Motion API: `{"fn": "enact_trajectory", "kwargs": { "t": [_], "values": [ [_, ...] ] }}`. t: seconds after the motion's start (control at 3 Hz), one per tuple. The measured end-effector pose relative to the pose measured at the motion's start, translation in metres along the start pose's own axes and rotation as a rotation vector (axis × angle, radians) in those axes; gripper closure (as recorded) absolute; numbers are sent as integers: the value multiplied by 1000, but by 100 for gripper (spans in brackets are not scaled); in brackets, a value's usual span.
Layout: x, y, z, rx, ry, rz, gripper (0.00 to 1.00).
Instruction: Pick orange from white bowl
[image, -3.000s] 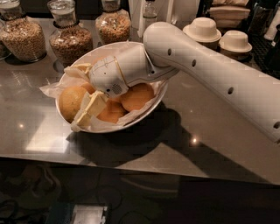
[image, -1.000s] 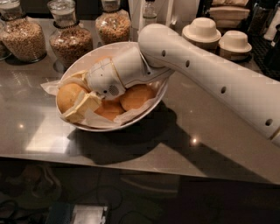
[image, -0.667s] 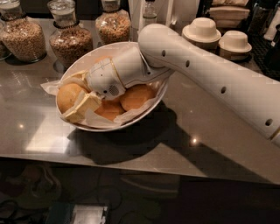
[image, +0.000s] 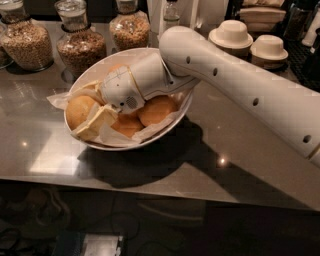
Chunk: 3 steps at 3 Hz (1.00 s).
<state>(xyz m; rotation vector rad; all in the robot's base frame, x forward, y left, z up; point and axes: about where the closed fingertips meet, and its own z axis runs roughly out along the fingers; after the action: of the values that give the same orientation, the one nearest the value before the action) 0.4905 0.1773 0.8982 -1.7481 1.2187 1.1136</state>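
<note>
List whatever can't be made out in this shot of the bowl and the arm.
All in the camera view:
1. The gripper is in the white bowl, against the orange; the wrist housing hides whether it has a grip.
2. The arm covers the bowl's back half, so the fruit cannot be counted.
3. The jars are cut off by the top edge.
4. Below the table edge it is too dark to identify anything.

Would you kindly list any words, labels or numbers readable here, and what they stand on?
None: no legible text on the jars, the white bowl, the arm, or the claw, which sits in the bowl against the orange.
</note>
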Motion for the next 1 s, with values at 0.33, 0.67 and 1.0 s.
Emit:
{"fn": "enact_trajectory", "kwargs": {
  "t": [0.33, 0.67, 1.0],
  "values": [
    [-48, 23, -24, 28, -100, -92, 100],
    [-94, 59, -74, 128, -183, -232, 100],
    [-119, 96, -135, 254, -200, -295, 100]
  ]
}}
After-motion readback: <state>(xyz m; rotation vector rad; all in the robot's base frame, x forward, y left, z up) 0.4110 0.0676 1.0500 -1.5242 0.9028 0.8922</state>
